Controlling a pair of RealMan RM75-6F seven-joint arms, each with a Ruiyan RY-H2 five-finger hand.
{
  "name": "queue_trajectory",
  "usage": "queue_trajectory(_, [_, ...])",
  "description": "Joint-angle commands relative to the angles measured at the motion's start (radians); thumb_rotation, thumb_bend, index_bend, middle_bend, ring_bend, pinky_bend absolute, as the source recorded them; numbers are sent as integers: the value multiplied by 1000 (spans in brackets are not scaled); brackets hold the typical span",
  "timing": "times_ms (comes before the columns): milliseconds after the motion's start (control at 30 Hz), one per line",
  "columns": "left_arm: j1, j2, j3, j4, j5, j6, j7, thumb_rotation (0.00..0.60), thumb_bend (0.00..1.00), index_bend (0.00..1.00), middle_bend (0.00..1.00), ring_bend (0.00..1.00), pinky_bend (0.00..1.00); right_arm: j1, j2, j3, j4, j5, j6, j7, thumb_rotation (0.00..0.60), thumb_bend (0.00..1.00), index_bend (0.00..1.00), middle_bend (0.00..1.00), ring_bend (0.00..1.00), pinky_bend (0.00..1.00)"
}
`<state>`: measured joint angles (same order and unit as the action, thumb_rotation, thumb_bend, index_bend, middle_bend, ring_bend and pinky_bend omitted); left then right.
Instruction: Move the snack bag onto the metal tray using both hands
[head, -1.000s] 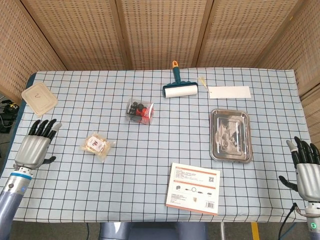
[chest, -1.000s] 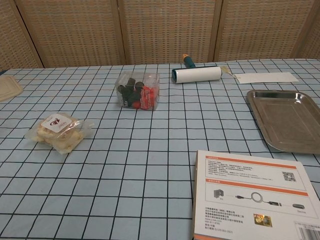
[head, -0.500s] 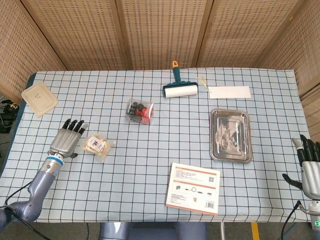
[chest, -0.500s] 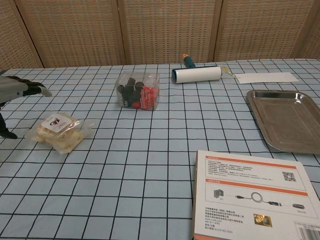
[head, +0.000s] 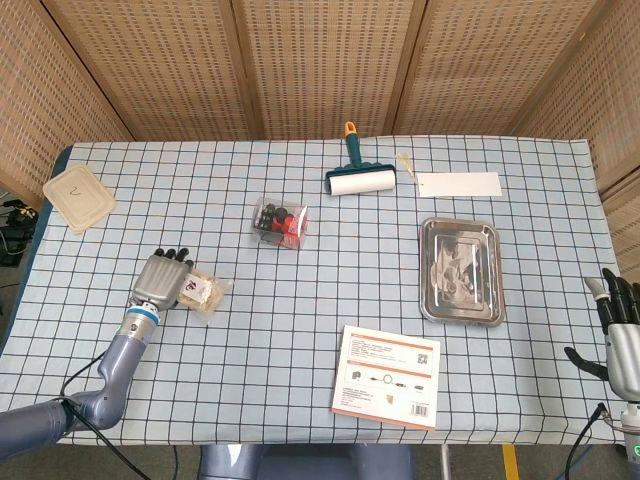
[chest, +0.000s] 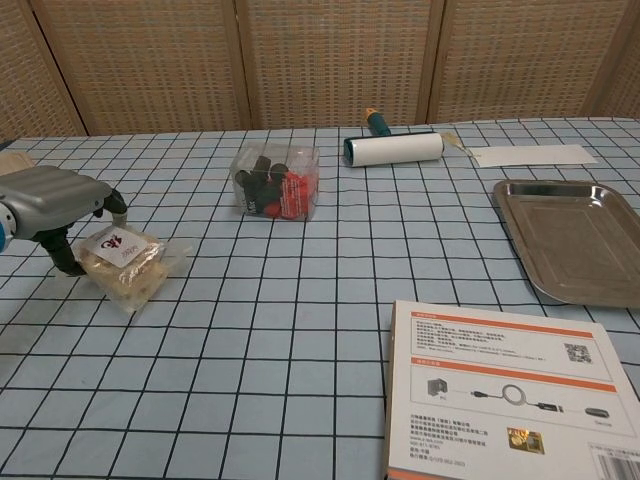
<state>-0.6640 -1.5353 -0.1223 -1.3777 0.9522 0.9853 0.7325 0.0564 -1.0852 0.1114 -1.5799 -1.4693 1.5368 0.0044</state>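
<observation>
Grey left robot hand (chest: 55, 200) curled over snack bag (chest: 125, 262), touching; right robot hand (head: 622, 330) spread, empty.

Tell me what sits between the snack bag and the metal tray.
Nothing lies squarely on the line. The snack bag is at the left hand; the tray lies far right across bare cloth. The clear box sits behind that line and the booklet in front of it, so a lifted carry looks unobstructed.

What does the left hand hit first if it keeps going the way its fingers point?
The snack bag. The left hand is at the bag's left edge, fingers arched over it and the thumb low beside it; whether they touch is unclear. The clear box lies further off.
</observation>
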Motion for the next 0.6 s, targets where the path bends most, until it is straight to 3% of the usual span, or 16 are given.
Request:
queue_trajectory(33, [7,-33,6,21,108,73,-76,600,424,668,397,418,415,-2,4,1,-2,0,2,7,600,87,137,0,0,0])
queue_trajectory(200, [-17,-12,-46,-85,186,122,-141,600,423,672,402,422,416,0,8,5,-1,8,-3,19,600,87,139,0,0,0])
queue_trajectory(333, [-75,-28,-86,-131,205,114,-95,600,419,665,402,422,416,2,11,12,3,20,-9,34,600,87,139,0,0,0])
queue_trajectory(533, [-211,-142,-175,-103,159,76,31,600,416,645,378,421,404,0,22,26,13,43,-13,69,600,87,140,0,0,0])
queue_trajectory(600, [-266,-202,-217,-67,122,59,55,600,410,607,319,387,373,-3,26,30,18,51,-11,84,600,87,140,0,0,0])
